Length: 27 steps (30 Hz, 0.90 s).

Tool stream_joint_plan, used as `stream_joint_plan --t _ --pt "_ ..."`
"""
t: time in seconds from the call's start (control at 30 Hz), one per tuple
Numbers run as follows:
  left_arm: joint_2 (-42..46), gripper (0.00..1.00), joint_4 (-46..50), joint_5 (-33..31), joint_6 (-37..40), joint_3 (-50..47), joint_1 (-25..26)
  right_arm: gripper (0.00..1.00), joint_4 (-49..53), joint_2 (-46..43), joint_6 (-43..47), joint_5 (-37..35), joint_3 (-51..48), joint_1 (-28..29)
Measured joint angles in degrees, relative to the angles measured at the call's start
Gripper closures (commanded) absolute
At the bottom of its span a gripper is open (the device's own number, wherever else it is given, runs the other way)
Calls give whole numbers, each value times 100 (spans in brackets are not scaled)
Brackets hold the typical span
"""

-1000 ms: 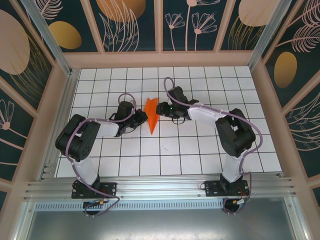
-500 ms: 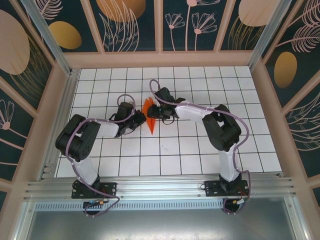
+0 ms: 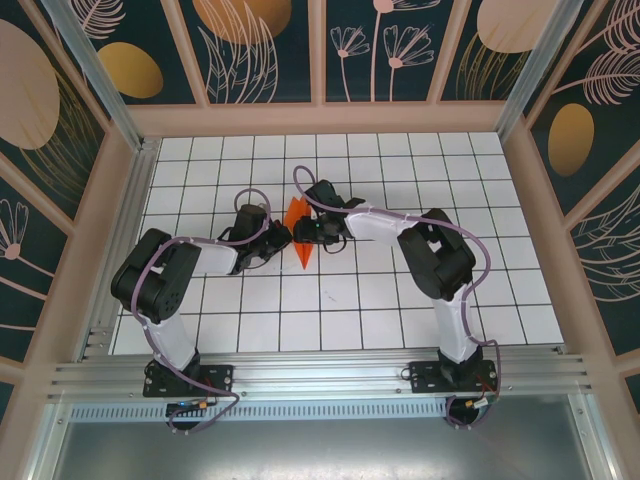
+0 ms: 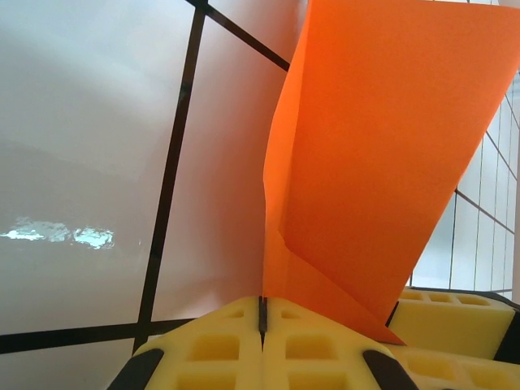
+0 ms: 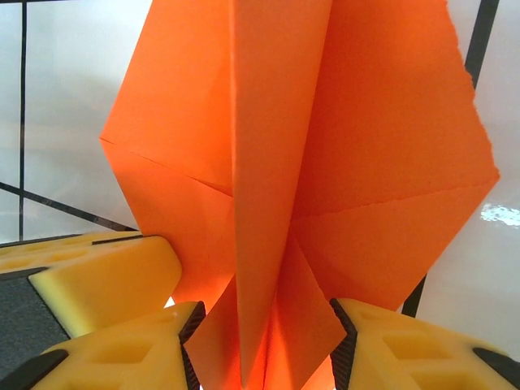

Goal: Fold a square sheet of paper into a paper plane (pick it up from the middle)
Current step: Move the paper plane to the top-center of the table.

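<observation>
The narrow, pointed, bright orange paper plane point(image 3: 298, 250) sits near the middle of the white tabletop with black grid lines point(image 3: 350, 300), between the two arms, its tip pointing toward the arm bases. From the right wrist it point(image 5: 276, 162) shows a raised centre rib with creased flaps slanting off on both sides. The left wrist sees one broad, smooth orange face point(image 4: 374, 162) standing up off the tiles.

The left gripper point(image 3: 283, 238) has its yellow foam pads pressed together. The paper's lower edge runs straight into the seam between them point(image 4: 262, 325), so it is clamped on the paper plane. The right gripper point(image 3: 312, 230) reaches in from the opposite side. Its yellow pads stand apart with the rib and inner flaps between them point(image 5: 264, 341) (whether they press the paper or merely bracket it cannot be told).

Each gripper's foam pad crowds into the other's wrist view beside the paper. From above, the right gripper's black body hides the plane's right side. Pale wooden frame walls point(image 3: 320, 118) with dark floral panels enclose the table, and an aluminium rail point(image 3: 320, 375) carries the arm bases along the near edge.
</observation>
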<state>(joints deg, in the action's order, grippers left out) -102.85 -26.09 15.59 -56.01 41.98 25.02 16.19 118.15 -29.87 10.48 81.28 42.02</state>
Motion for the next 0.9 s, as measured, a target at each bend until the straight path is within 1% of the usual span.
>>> stream_joint_plan --t 0.07,0.2,0.37,0.47,0.5,0.53,0.57,0.63,0.7,0.8,0.9 --pt "-2 98 0 0 0 0 0 57 59 4 0 -22 39 11" --pt "-7 97 26 -42 -2 0 0 67 219 129 -28 -188 282 81" --pt "-7 93 90 -114 -4 0 -17 75 407 328 -131 -431 531 162" --pt "-7 89 103 -131 -24 0 -17 88 555 426 -197 -614 658 199" --pt "-7 86 120 -136 -28 0 -17 93 608 448 -210 -662 704 210" --pt "-7 80 138 -146 -35 0 -20 95 684 470 -227 -745 769 223" --pt "-7 74 155 -151 -61 0 -24 97 745 481 -254 -835 824 225" --pt "0 57 208 -142 -52 2 -68 99 916 485 -306 -1093 953 234" --pt "87 44 212 -120 -111 15 -120 100 1095 485 -306 -1368 1113 223" --pt "433 35 376 -109 -81 13 -275 100 1272 485 -297 -1764 1327 140" --pt "837 31 501 -153 7 17 -433 100 1340 485 -181 -1996 1392 -116"
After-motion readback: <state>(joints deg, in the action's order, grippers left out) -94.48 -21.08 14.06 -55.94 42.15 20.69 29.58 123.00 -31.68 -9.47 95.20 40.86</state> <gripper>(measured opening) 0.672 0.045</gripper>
